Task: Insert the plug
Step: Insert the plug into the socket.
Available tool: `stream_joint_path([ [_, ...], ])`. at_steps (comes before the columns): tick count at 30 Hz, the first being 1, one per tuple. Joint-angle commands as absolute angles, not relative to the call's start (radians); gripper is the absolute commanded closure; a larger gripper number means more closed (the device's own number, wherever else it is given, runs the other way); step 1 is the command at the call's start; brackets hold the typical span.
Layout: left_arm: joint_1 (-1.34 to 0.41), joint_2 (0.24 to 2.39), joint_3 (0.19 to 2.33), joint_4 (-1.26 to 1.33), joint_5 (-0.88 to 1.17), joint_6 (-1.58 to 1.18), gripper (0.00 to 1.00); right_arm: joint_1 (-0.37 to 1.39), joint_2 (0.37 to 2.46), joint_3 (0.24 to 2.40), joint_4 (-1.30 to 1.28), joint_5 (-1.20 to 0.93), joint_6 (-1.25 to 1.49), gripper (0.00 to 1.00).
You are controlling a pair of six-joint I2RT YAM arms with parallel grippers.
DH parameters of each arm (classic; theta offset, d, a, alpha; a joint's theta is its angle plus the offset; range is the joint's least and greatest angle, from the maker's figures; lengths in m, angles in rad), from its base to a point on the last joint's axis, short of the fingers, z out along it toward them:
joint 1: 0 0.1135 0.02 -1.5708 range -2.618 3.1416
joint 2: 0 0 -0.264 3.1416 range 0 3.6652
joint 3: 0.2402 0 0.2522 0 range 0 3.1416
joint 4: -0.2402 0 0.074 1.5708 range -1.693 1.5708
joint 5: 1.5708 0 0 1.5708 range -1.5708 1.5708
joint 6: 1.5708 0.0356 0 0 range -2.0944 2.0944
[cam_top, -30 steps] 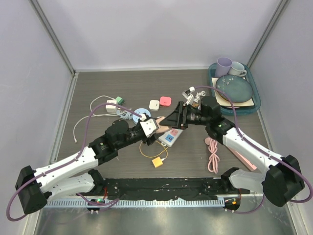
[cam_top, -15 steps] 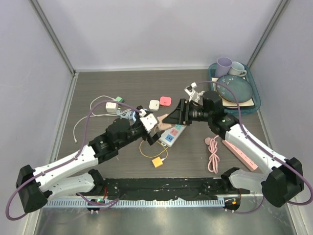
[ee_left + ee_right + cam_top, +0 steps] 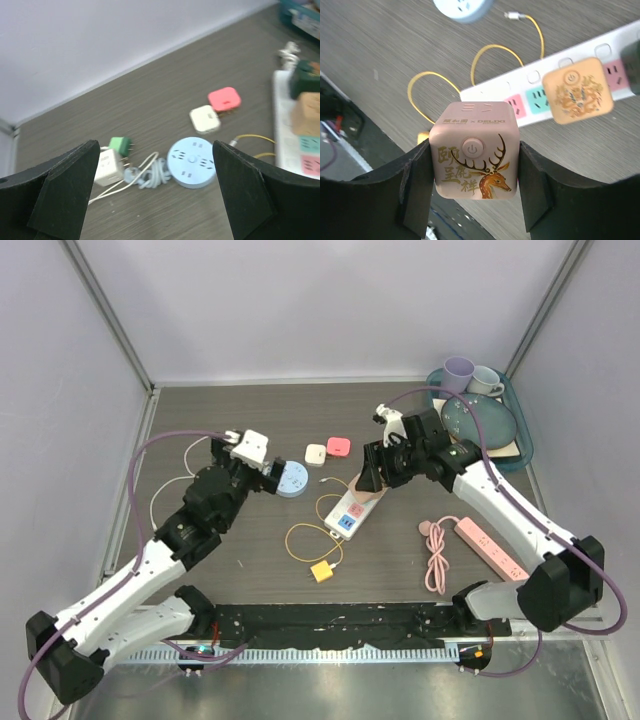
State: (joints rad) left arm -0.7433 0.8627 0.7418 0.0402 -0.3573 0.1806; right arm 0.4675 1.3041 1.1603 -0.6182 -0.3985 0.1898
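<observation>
The plug is a pink cube [image 3: 474,162] with a deer drawing and a power button. My right gripper [image 3: 474,146] is shut on its two sides and holds it above the table, close to the white power strip [image 3: 520,90]. An orange cube [image 3: 577,90] with a dragon drawing sits on that strip. In the top view the right gripper [image 3: 372,480] hovers over the far end of the strip [image 3: 345,518]. My left gripper [image 3: 268,470] stands open and empty, off to the left of the strip. Its fingers [image 3: 65,185] frame a round blue socket [image 3: 192,162].
Near the blue socket [image 3: 292,480] lie a green plug [image 3: 120,146], a white cube adapter [image 3: 107,167], a cream square [image 3: 205,118] and a pink square [image 3: 224,98]. A yellow cable [image 3: 318,552] loops below the strip. To the right lie a pink power strip [image 3: 490,550] with its coiled cord, and a teal tray [image 3: 437,400] of dishes.
The left gripper opened, let go of the pink cube and drew back to the left. The right gripper kept the cube and shifted slightly right, over the strip.
</observation>
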Motion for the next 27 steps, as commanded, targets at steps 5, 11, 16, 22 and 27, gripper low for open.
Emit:
stream_joint_path([
  [5,-0.615,0.848,0.813,0.032,-0.538,0.103,0.00,0.486,1.394,1.301,-0.795,-0.301,-0.122,0.99],
  [11,-0.583,0.862,0.805,0.048,-0.661,0.159,0.00,0.517,1.445,1.298,-0.793,-0.331,-0.216,0.99],
  [16,-0.574,0.865,0.795,0.074,-0.686,0.189,0.00,0.525,1.480,1.278,-0.753,-0.377,-0.262,0.99],
  [22,-0.572,0.850,0.773,0.110,-0.695,0.198,0.00,0.549,1.503,1.253,-0.698,-0.396,-0.281,0.99],
  [27,-0.572,0.848,0.765,0.127,-0.706,0.206,0.00,0.571,1.525,1.235,-0.660,-0.377,-0.293,0.99],
])
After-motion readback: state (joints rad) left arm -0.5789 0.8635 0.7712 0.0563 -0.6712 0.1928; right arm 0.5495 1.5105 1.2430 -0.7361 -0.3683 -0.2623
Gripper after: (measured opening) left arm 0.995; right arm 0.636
